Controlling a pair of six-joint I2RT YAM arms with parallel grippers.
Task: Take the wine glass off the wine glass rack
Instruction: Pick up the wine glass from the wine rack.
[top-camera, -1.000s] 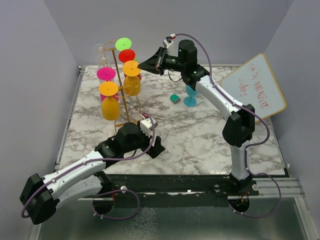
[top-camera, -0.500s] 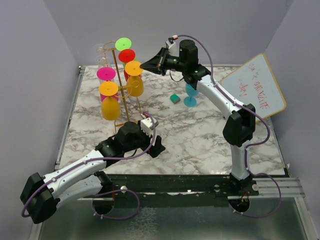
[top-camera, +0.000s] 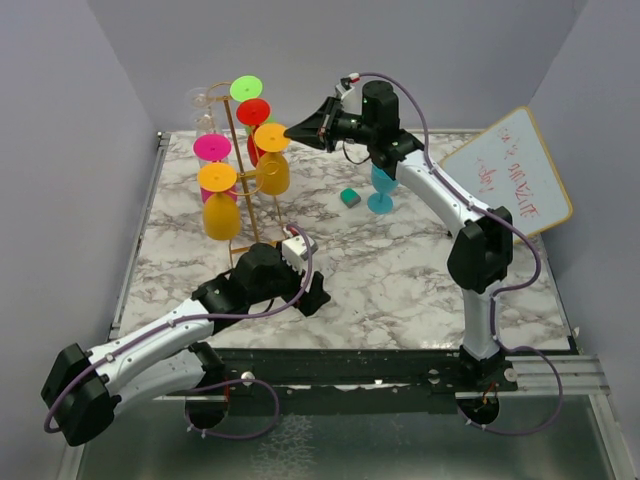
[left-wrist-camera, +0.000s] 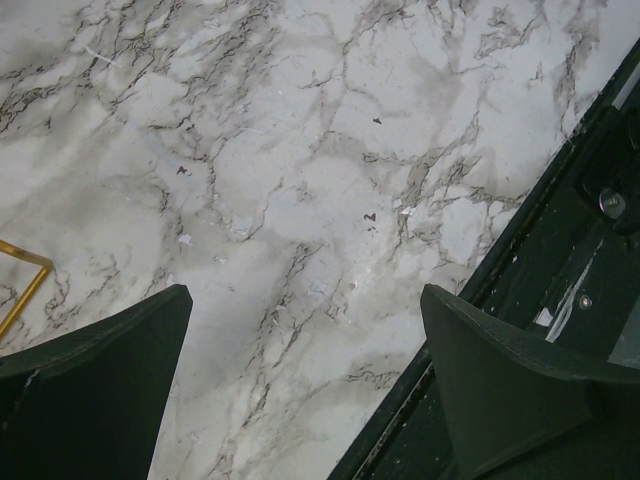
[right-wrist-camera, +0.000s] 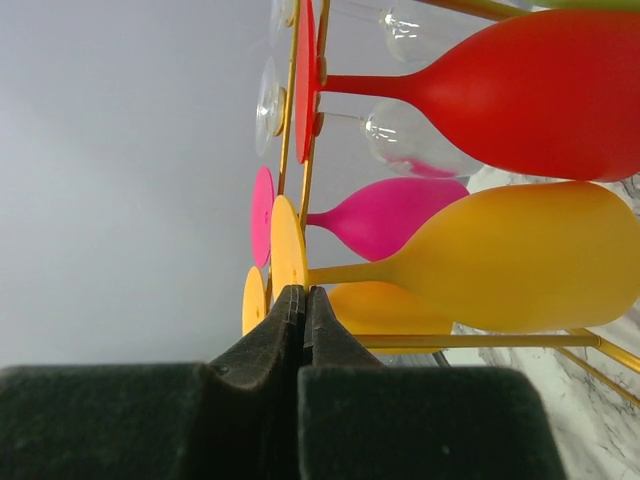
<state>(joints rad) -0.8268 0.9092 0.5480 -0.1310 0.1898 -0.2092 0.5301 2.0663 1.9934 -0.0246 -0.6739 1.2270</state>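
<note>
The marble desk carries the gold rack beside the right pincer. A green block and a blue glass sit to the right of the rack.

Coloured glasses hang packed foot beside foot on the wine glass rack. To its right the marble table lies open, up to a teal block and a standing teal glass.

Thin gold metal wire of the wine glass rack gleams just beyond the right gripper, whose fingers look matt black. The yellow wine glass alongside appears smooth, satin-finished plastic.
</note>
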